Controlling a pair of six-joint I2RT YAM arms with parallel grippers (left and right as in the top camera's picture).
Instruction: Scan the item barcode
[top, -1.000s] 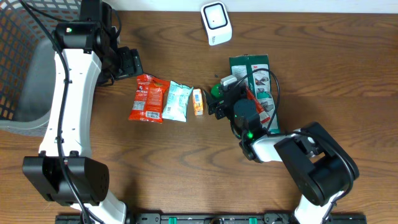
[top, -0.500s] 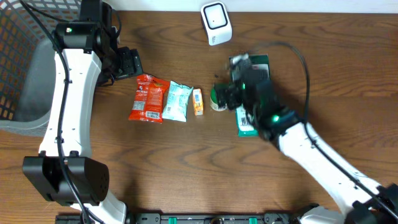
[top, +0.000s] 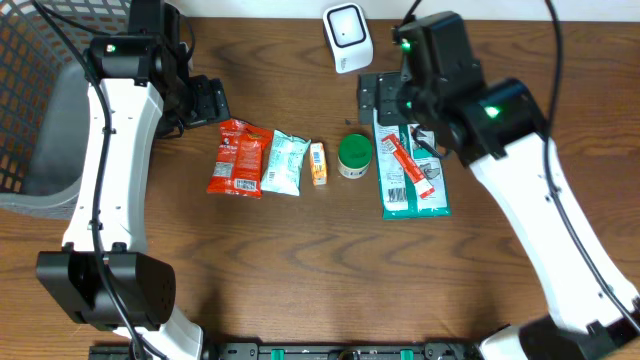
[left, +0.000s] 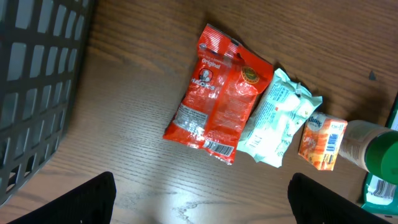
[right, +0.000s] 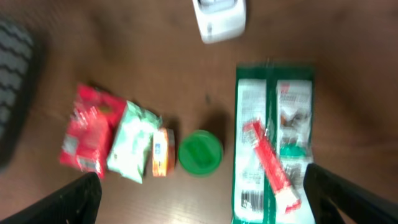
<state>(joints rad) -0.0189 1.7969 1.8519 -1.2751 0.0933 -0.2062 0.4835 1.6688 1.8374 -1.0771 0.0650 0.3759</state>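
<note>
One dark brown wood-grain table (top: 300, 280) filling all three views, with a thin pale strip along its far edge in the overhead view.

Two white-and-black robot arms above it. Left arm (top: 110, 150) reaching up the left side. Left end effector (left: 200, 193) released, fingers spread wide and empty, hovering near the upper left of the red bag. Right arm (top: 540, 200) sweeping in from the lower right. Right end effector (right: 208, 199) likewise released and empty, raised above the top of the flat green pack and just beside the scanner.

Dark wire basket (top: 30, 60) at the far left edge, partly out of frame, with a grey interior.

Flat green-and-white retail pack (top: 432, 200) lying face up right of centre, a red strip-shaped item (top: 408, 165) lying on top of it, a barcode visible near its lower end.

Row of smaller goods left of the pack, all lying or standing on the table:
- red snack bag (top: 238, 158), leftmost
- pale green packet (top: 285, 163), touching the bag
- green-lidded tub (top: 354, 153), upright, just beside the flat pack
- small orange box (top: 318, 164), between packet and tub, barcode side showing in the left wrist view

White scanner (top: 347, 36) standing at the far edge, above the tub. Right wrist view blurred.
</note>
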